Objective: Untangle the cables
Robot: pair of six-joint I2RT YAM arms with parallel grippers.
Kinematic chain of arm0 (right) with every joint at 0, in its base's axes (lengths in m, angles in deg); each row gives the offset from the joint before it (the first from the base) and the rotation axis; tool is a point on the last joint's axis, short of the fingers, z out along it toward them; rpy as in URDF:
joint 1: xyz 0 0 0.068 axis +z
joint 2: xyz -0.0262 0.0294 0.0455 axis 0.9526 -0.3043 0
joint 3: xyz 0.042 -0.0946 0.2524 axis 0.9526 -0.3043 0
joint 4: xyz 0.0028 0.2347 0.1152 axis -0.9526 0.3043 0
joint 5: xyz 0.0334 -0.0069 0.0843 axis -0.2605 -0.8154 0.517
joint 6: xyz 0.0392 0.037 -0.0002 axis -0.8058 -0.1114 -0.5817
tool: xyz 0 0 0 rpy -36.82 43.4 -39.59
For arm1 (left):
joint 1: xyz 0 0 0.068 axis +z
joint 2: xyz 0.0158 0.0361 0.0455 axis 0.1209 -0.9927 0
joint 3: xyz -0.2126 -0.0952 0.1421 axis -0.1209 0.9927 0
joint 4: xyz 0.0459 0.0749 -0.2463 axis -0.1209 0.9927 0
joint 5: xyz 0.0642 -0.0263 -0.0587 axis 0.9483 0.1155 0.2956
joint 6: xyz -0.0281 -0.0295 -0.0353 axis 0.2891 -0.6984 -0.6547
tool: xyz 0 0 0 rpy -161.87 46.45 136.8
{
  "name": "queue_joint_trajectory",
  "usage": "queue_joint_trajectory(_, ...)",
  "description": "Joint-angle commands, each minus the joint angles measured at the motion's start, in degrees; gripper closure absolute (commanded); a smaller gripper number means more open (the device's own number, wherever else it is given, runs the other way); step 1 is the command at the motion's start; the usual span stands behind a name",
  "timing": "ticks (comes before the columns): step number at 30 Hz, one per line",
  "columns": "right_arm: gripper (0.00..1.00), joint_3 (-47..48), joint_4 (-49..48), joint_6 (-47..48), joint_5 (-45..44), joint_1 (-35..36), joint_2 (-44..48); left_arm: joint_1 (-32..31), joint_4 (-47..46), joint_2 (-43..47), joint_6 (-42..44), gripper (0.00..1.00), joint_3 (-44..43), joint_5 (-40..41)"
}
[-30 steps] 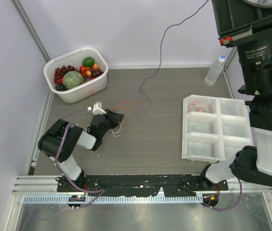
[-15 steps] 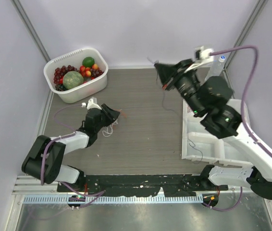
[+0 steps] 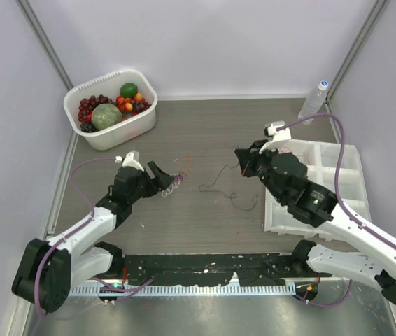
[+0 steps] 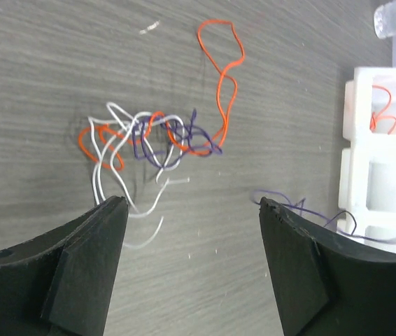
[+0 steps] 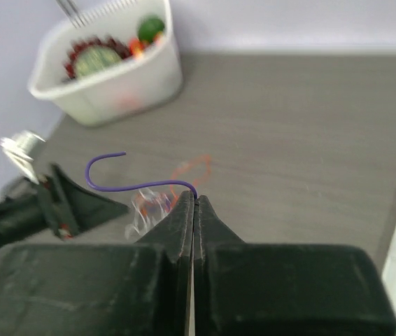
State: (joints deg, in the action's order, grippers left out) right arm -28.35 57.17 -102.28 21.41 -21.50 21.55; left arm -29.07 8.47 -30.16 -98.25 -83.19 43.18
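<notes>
The cables [image 4: 149, 136] lie as a small tangle of white, orange and purple wires on the grey table, with an orange loop [image 4: 222, 63] trailing off beyond it. In the top view the tangle [image 3: 175, 180] sits just past my left gripper [image 3: 159, 175]. That left gripper [image 4: 192, 203] is open, with nothing between its fingers. My right gripper [image 5: 195, 199] is shut on one purple wire [image 5: 135, 185], whose free end curls out to the left. In the top view this strand [image 3: 219, 175] trails on the table below the right gripper [image 3: 243, 162].
A white tub of fruit [image 3: 110, 108] stands at the back left. A white compartment tray [image 3: 352, 161] lies at the right with a red wire in one cell [image 4: 380, 115]. A water bottle [image 3: 314, 101] stands at the back right.
The left gripper opened and let go of the tangle. The right arm swung down from high near the camera to a point still well above the table, bringing the purple wire with it.
</notes>
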Motion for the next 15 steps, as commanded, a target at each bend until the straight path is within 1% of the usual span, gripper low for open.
queue_joint_trajectory(1, 0.99, -7.8, 5.8, -5.5, -2.0, 0.2, -0.1, 0.1, -1.7, 6.6, 1.4, 0.21, 4.3, -5.1)
queue_joint_trajectory(3, 0.99, -10.5, 8.4, -8.2, -2.5, 0.1, -0.2, 0.1, -4.9, 9.4, 1.7, 0.19, 7.1, -7.5)
queue_joint_trajectory(4, 0.99, -11.6, 9.7, -9.1, -4.3, 0.1, -0.5, 0.0, -7.6, 10.2, 1.3, 0.18, 8.8, -9.9)
queue_joint_trajectory(6, 0.99, -12.3, 15.1, -13.7, -8.6, 0.1, -2.5, -0.2, -13.6, 11.9, -0.6, 0.15, 12.9, -12.3)
queue_joint_trajectory(7, 0.99, -12.2, 18.6, -16.3, -9.4, 0.1, -3.4, -0.6, -16.9, 12.1, -1.4, 0.14, 14.9, -12.8)
queue_joint_trajectory(9, 0.99, -12.6, 21.2, -20.1, -9.4, 0.1, -6.3, -1.5, -20.5, 12.3, -2.0, 0.14, 17.9, -12.3)
queue_joint_trajectory(12, 0.96, -14.7, 19.0, -22.1, -4.8, 0.1, -11.1, -1.7, -23.3, 12.6, -2.4, 0.14, 20.0, -12.4)
queue_joint_trajectory(15, 0.93, -14.3, 17.9, -21.8, -5.3, 0.1, -15.8, -1.8, -24.1, 13.2, -1.8, 0.14, 21.0, -11.4)
